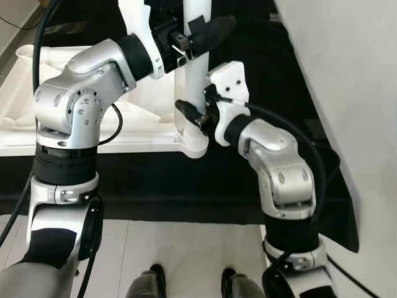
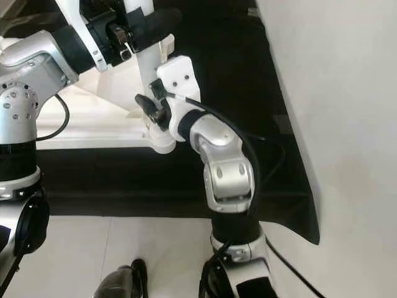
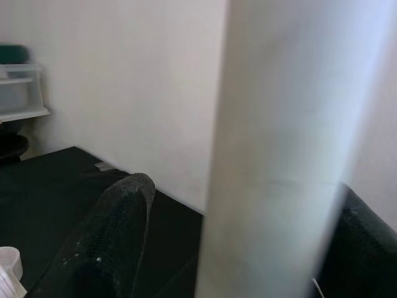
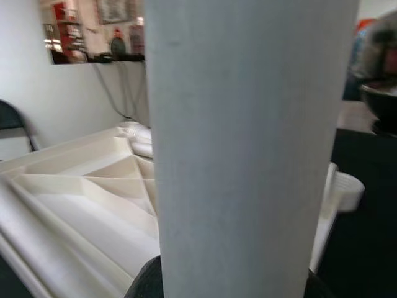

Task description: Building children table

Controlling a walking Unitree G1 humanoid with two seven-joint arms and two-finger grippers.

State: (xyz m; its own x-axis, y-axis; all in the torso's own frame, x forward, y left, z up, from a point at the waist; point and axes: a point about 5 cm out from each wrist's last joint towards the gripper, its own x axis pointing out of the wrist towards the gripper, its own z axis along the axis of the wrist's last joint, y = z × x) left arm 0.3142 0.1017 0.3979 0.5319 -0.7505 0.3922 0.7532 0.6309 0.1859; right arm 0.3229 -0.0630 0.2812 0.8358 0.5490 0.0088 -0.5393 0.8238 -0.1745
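Right gripper [image 1: 193, 117] clenched the white table leg [image 1: 193, 93] low, near the corner socket of the upturned tabletop [image 1: 93, 133] on the black mat. Left gripper [image 1: 198, 36] was open around it higher. Leg upright; judged seating underway, other legs unfitted.

My white table leg [image 1: 196, 68] stands upright in the corner socket of the white tabletop [image 1: 139, 127] — that top lies upside down, ribbed underside up, on the black mat [image 1: 186, 180], its corner nearest me.
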